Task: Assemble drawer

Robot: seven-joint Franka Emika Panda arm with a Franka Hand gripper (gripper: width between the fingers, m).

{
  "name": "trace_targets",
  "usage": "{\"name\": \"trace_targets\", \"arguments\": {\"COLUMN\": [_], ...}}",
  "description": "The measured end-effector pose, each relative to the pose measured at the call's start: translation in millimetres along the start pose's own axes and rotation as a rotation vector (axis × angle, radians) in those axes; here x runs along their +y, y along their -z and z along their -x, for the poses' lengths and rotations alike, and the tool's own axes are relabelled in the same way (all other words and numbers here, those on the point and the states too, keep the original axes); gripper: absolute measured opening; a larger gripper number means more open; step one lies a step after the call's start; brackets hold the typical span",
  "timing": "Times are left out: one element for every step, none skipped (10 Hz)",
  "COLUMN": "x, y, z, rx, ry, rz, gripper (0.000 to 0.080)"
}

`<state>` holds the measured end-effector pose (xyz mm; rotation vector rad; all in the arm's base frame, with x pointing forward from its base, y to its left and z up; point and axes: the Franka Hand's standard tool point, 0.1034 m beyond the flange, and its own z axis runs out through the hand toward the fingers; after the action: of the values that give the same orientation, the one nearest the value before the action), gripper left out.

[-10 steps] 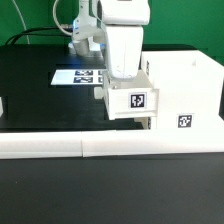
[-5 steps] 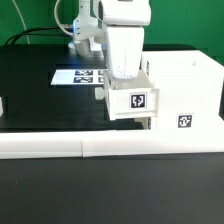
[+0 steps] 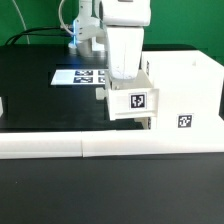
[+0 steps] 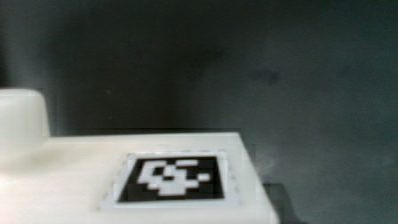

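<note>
The drawer's tall boxy shell [image 3: 185,88] stands at the exterior view's right, with a tag on its front. A small white tray [image 3: 130,102] with a tag sticks out of the shell's side, off the table, with its knob [image 3: 100,95] pointing to the exterior view's left. My gripper [image 3: 124,84] comes straight down onto the tray from above. Its fingertips are hidden by the tray's wall and it appears shut on the tray. The wrist view shows the tray's tagged face [image 4: 175,178] close up and the knob [image 4: 18,122]. No fingers show there.
The marker board [image 3: 78,76] lies on the black table behind the arm. A long low white border wall [image 3: 60,148] runs along the front. A small white part [image 3: 149,122] shows just under the tray, against the shell.
</note>
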<state>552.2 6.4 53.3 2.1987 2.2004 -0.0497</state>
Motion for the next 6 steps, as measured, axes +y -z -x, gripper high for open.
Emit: {"name": "trace_targets", "arguments": {"x": [0.3, 1.7, 3.0, 3.8, 4.2, 6.0], "y": [0.7, 4.4, 9.3, 14.8, 22.0, 32.1], "z": [0.2, 0.3, 0.1, 0.3, 2.0, 4.6], "rx": [0.000, -0.001, -0.002, -0.005, -0.010, -0.016], "ry": [-0.002, -0.010, -0.016, -0.021, -0.023, -0.026], "rz": [0.001, 0.005, 0.006, 0.003, -0.006, -0.008], "gripper": [0.0042, 0.0232, 0.0414, 0.0414, 0.0548, 0.0628]}}
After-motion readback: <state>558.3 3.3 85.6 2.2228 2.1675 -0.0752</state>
